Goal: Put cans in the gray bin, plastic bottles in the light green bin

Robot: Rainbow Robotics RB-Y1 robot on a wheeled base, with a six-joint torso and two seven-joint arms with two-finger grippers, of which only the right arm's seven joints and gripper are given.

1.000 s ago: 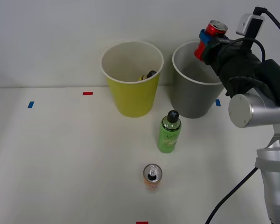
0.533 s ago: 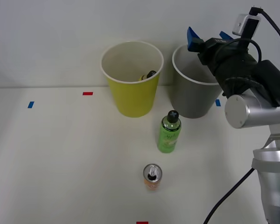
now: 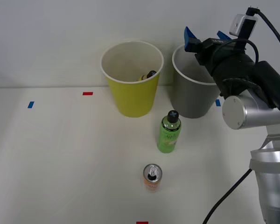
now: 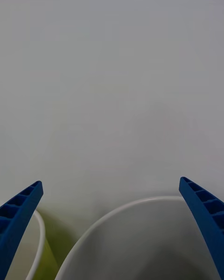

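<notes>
White table (image 3: 60,154) fills lower approx. two-thirds of front view; surface matte, plain. Pale grey wall (image 3: 46,37) spans upper third, meets table at a horizontal line mid-frame. Tape markers on table: blue marker (image 3: 31,104) at left edge, mid-height; red marker (image 3: 87,93) upper left of centre, near wall line; 2nd blue marker (image 3: 218,102) right of centre, mid-height, partly hidden; 2nd red marker (image 3: 142,223) at bottom edge, centre, cut off by frame. All markers lie flat, well apart.
</notes>
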